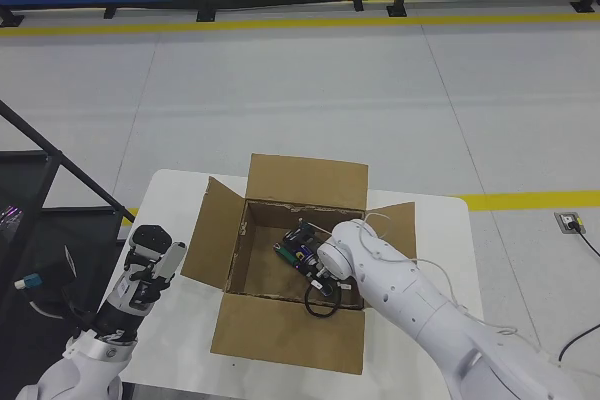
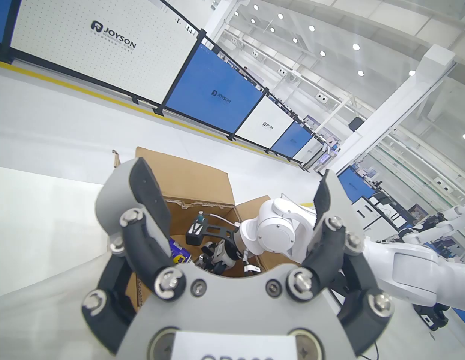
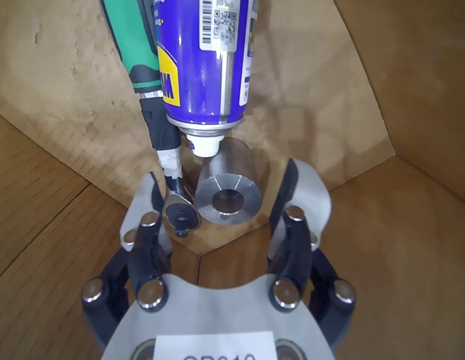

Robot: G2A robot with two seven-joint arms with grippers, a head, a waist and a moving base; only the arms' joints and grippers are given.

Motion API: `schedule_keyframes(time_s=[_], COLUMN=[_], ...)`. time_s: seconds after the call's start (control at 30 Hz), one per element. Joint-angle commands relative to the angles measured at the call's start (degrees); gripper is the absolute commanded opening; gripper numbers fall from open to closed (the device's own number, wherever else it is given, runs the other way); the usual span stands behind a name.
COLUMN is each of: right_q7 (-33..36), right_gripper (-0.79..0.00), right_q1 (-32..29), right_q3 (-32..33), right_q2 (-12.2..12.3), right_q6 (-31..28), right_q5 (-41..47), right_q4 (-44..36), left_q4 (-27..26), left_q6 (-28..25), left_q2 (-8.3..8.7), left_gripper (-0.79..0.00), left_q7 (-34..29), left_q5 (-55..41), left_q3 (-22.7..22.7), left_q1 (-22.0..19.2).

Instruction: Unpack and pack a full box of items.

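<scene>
Now we are unpacking. Inside the box, our right end effector is spread either side of a metal cylinder, below a spray can. Next, we judge, it must close squarely on the cylinder. Our left end effector hangs spread outside the box.
</scene>
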Motion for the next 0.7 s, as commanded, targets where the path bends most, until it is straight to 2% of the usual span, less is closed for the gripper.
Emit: schedule_keyframes(time_s=[0.0,0.17,0.37,0.5,0.67], right_q7=[-0.25,-0.04,4.00,7.41,13.15], right_gripper=[-0.785,-0.785,-0.785,-0.785,-0.785], right_q1=[0.20,0.76,0.41,-1.09,-6.58], right_q3=[0.12,0.59,2.13,5.06,13.27], right_q2=[-0.43,-0.95,0.14,2.47,7.84], right_q6=[-0.51,0.39,3.54,6.18,10.20], right_q5=[0.00,-1.32,-4.17,-6.86,-13.84], right_q4=[0.73,0.38,-6.07,-14.85,-33.42], left_q4=[0.00,0.00,0.00,0.00,0.00], left_q6=[0.00,0.00,0.00,0.00,0.00], left_q2=[0.00,0.00,0.00,0.00,0.00], left_gripper=[0.000,0.000,0.000,0.000,0.000], left_q7=[0.00,0.00,0.00,0.00,0.00], left_q5=[0.00,0.00,0.00,0.00,0.00], left_q3=[0.00,0.00,0.00,0.00,0.00], left_q1=[0.00,0.00,0.00,0.00,0.00])
